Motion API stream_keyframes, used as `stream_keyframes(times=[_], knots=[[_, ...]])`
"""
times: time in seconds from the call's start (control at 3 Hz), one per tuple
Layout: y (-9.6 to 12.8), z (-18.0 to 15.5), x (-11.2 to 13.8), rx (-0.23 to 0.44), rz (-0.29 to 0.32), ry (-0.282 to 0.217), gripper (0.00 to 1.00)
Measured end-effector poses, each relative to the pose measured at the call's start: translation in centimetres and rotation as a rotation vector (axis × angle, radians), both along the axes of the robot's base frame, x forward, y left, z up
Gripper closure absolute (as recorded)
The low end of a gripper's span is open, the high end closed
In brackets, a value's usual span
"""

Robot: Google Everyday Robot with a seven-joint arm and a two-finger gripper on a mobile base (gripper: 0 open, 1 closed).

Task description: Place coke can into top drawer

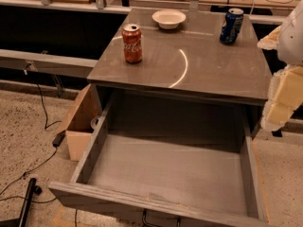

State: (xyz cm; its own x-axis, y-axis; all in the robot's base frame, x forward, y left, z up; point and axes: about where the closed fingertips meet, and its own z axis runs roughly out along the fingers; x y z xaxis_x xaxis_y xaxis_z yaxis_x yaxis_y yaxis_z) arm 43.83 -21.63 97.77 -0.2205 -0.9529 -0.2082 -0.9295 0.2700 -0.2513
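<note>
Logging items: coke can [132, 43] upright on the bench [213, 67], left side, ungrasped; top drawer [165, 174] pulled open, can not yet inside; tool [284, 96] at right edge, well apart, grip state I cannot tell. Pick and placement remain.

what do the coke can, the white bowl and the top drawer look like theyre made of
Coke can: thin metal, probably aluminium; glossy red printed wall, silvery rim.
White bowl: smooth and slightly shiny; ceramic or plastic, the look leaves it open.
Top drawer: seemingly grey-painted wood, matt, with streaky boards and pale worn edges.
The gripper is at the right edge, beside the cabinet.
</note>
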Motion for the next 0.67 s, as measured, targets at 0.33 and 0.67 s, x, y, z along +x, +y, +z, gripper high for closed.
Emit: stream_keyframes(times=[0.33, 0.67], knots=[[0.00, 0.00, 0.00, 0.000, 0.000, 0.000, 0.00], [0.72, -0.03, 0.93, 0.096, -0.004, -0.007, 0.00]])
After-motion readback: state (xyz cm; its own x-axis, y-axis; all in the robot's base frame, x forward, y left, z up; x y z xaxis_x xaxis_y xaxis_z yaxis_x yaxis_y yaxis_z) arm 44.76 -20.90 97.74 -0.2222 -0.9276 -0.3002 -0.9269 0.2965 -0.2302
